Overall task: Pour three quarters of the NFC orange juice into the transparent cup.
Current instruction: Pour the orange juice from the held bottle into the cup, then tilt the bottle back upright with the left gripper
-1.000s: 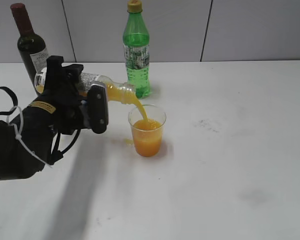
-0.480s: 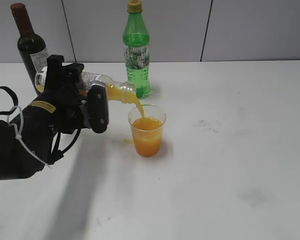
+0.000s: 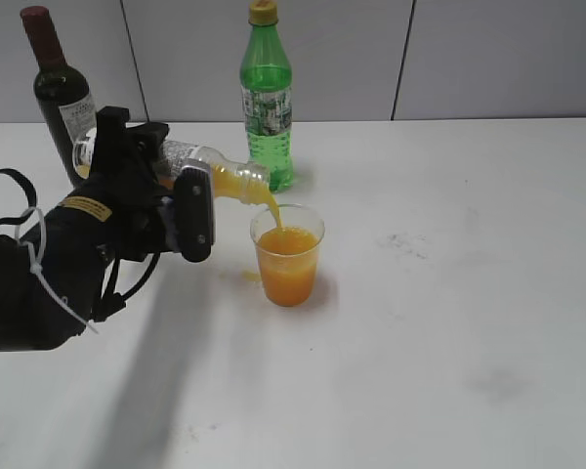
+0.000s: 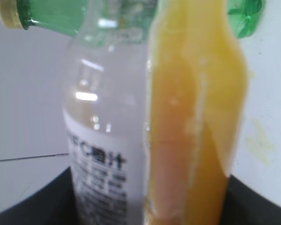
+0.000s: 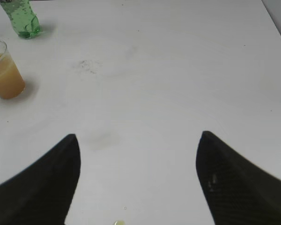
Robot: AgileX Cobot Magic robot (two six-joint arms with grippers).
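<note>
Bottle tail has lifted slightly since a second ago, stream thinner, cup level higher; left gripper (image 3: 176,210) jaws clenched on the NFC orange juice (image 3: 190,166), held near-horizontal so its mouth overhangs the transparent cup (image 3: 288,256) rim; cup sits centre-left on the surface (image 3: 449,293), roughly two-thirds full; small spill left of the cup; right gripper (image 5: 138,180) jaws spread, holding nothing, parked clear.

The NFC orange juice (image 3: 190,166) bottle is clear glossy plastic with a printed label. The transparent cup (image 3: 288,256) is thin, shiny, colourless plastic. The desk (image 3: 449,322) is matt white, faintly smudged. The left gripper (image 3: 151,200) looks matt black plastic.
</note>
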